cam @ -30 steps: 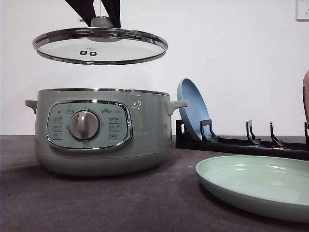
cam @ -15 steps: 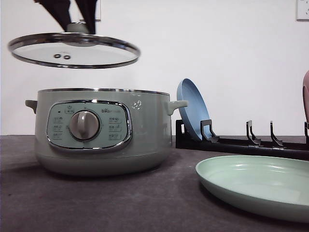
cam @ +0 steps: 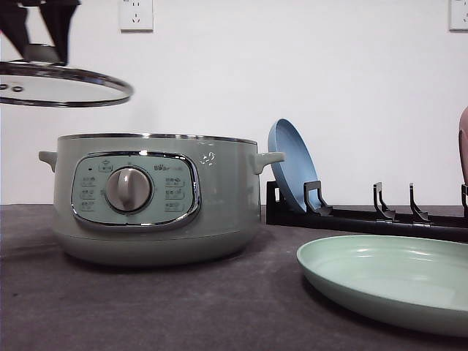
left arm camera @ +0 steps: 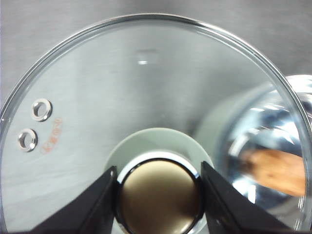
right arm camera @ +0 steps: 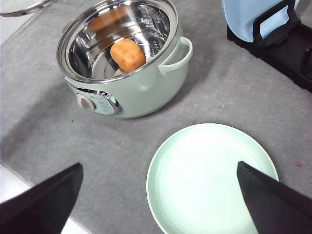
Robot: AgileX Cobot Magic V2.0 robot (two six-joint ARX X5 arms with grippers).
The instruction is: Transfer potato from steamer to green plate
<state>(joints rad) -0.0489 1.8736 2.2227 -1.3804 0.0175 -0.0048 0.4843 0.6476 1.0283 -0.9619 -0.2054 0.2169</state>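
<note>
Counts: one steamer (cam: pixel 153 197), one potato (right arm camera: pixel 127 55), one glass lid (cam: pixel 62 82), one green plate (cam: pixel 387 281), one blue plate (cam: pixel 291 164), one black dish rack (cam: pixel 365 212), two grippers.
Surface: a grey, matte, slightly mottled table (right arm camera: pixel 214 92).
Room: a plain white wall behind, with a white socket (cam: pixel 136 14) high up.
Steamer: round, pale sage green, with a chrome rim, a silver dial and side handles; it stands open toward the table's left side, and its inner bowl is shiny steel.
Potato: an orange-brown lump with rough skin, lying inside the steamer's bowl.
Green plate: wide, shallow, smooth mint; it lies bare near the table's front right.
Blue plate: stands on edge in the rack, at the table's back.
Left gripper (left arm camera: pixel 158 183): black fingers clamped on the lid's knob (left arm camera: pixel 161 200), holding the lid in the air beyond the steamer's left side.
Right gripper (right arm camera: pixel 161 200): fingers spread wide above the green plate, holding nothing.
</note>
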